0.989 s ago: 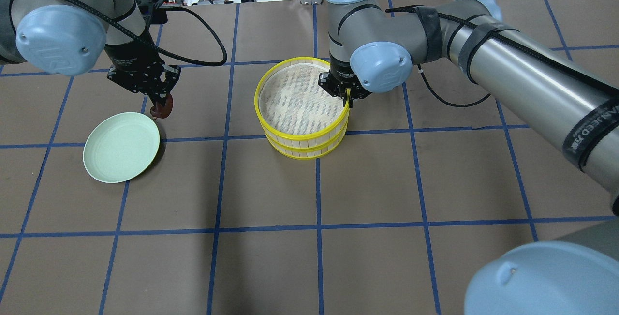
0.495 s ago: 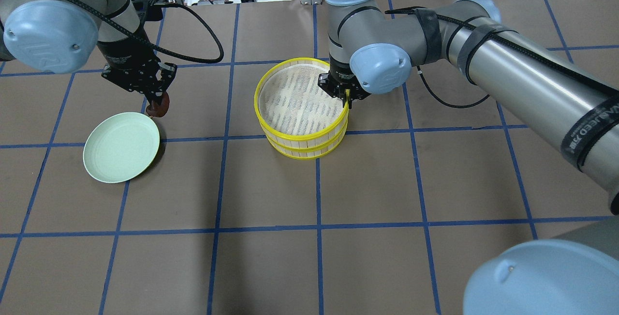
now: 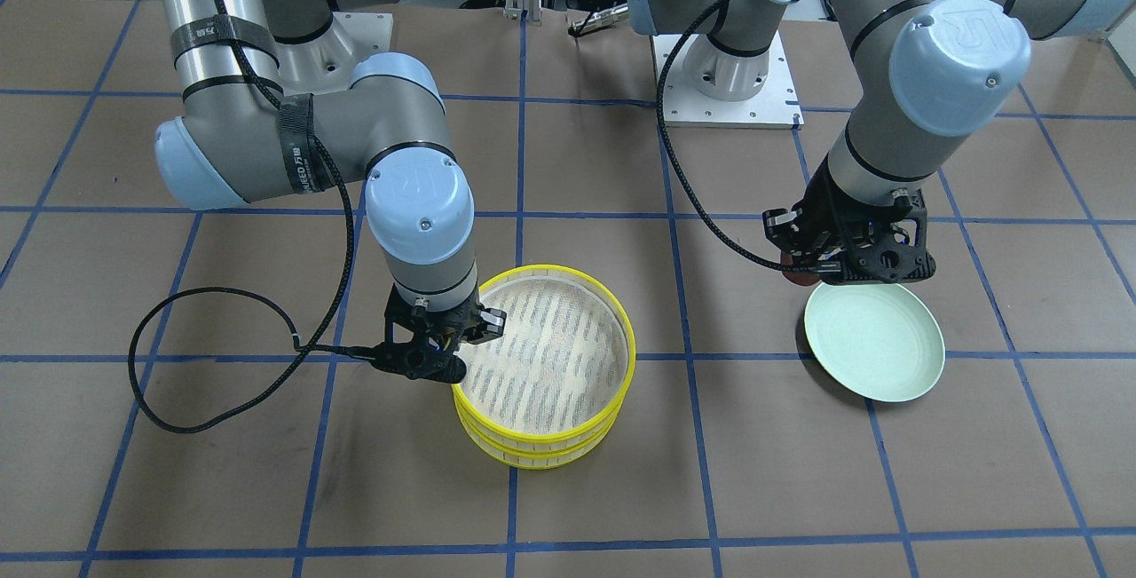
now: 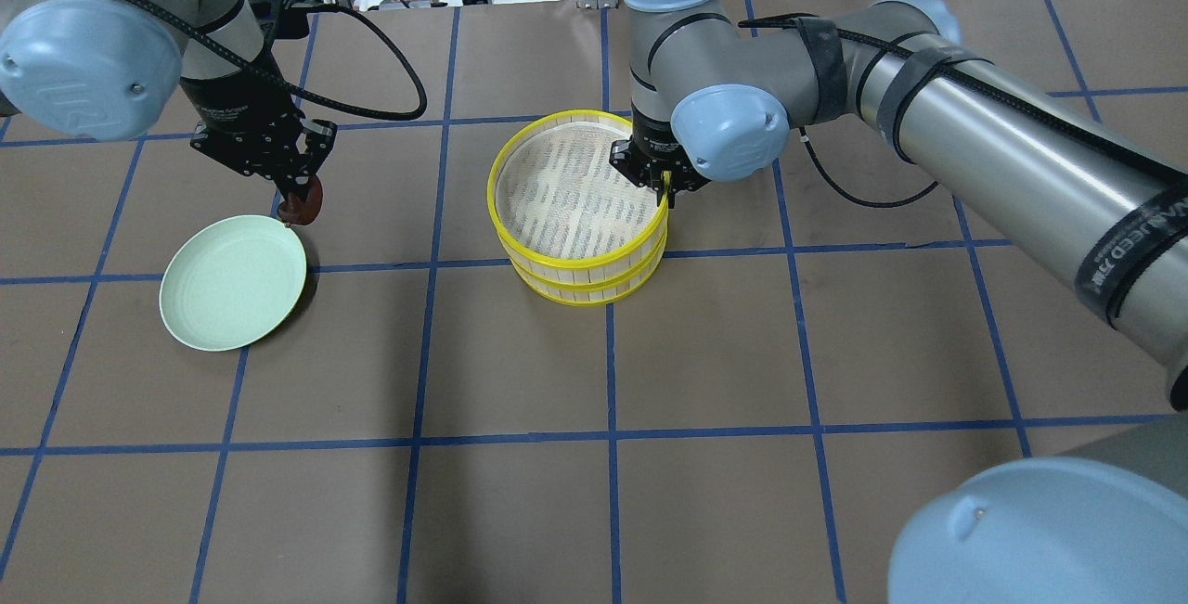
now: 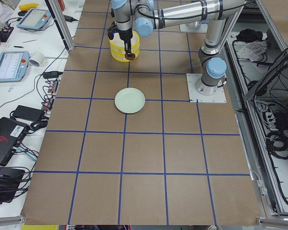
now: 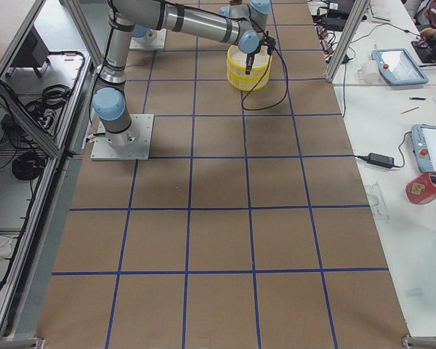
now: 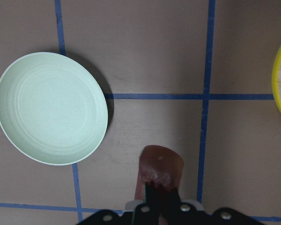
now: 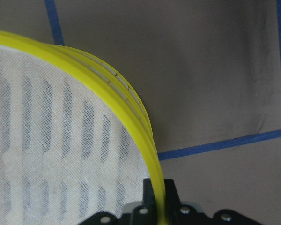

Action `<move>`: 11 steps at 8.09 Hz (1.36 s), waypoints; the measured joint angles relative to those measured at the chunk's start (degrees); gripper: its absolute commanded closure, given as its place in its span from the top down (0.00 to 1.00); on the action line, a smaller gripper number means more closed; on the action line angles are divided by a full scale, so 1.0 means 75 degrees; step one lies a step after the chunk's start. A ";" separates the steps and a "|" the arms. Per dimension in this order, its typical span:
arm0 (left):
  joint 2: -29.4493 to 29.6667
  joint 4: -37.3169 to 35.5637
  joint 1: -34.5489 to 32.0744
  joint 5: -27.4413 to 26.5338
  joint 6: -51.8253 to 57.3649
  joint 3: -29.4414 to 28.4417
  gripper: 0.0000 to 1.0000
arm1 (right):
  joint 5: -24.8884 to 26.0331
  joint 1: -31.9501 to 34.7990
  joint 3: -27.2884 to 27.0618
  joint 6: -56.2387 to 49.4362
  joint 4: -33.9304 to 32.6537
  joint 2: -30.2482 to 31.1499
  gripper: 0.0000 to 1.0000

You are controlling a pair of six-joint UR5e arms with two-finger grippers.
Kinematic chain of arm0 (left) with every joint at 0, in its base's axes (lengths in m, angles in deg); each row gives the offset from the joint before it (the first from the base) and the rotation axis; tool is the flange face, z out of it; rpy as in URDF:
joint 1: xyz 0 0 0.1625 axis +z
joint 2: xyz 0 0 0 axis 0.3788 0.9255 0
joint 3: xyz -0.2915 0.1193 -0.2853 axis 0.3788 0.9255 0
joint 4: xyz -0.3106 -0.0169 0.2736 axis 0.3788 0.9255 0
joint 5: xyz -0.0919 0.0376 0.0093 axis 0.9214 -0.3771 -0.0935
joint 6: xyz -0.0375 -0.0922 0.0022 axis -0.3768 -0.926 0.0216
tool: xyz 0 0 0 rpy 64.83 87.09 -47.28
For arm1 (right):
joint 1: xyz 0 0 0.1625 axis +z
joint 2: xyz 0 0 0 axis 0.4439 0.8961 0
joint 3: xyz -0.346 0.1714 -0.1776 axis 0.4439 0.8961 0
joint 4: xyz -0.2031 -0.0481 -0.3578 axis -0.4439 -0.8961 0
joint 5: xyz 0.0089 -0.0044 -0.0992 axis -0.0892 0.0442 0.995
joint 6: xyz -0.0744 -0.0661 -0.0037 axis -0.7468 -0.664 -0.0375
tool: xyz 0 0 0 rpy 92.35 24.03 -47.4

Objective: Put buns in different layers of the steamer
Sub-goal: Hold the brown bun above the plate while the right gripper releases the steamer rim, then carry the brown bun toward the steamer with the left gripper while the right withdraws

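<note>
My left gripper (image 4: 298, 197) is shut on the dark reddish-brown bun (image 4: 305, 209) and holds it above the table, just past the far right edge of the pale green plate (image 4: 232, 282). The left wrist view shows the bun (image 7: 161, 162) pinched between the fingers. The two steamer layers stand stacked at the table's middle, the top layer (image 4: 520, 214) on the lower one (image 4: 585, 289). My right gripper (image 4: 667, 193) is shut on the top layer's yellow rim (image 8: 131, 119) at its right side. The top layer's liner is bare. The creamy white bun is out of view.
The pale green plate (image 3: 874, 343) lies empty on the brown paper with blue tape grid lines. A black cable (image 3: 213, 365) loops above the table beside the right arm. The robot bases (image 3: 723, 81) stand at the back edge.
My left arm has risen slightly with the brown bun still held. The right gripper and the steamer stack have not moved.
</note>
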 measured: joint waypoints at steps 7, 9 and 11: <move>-0.0053 0.0005 -0.0033 0.0069 -0.0016 -0.0001 0.00 | 0.0011 0.0001 -0.0051 0.0044 -0.0085 -0.0002 0.66; -0.0065 0.0000 -0.0048 0.0184 -0.0051 -0.0001 0.00 | -0.0009 0.0000 -0.0051 0.0089 -0.0082 0.0030 0.70; -0.0041 -0.0025 -0.0171 0.0469 -0.0502 -0.0027 0.00 | -0.0026 -0.0036 -0.0037 0.0047 -0.0131 0.0172 0.73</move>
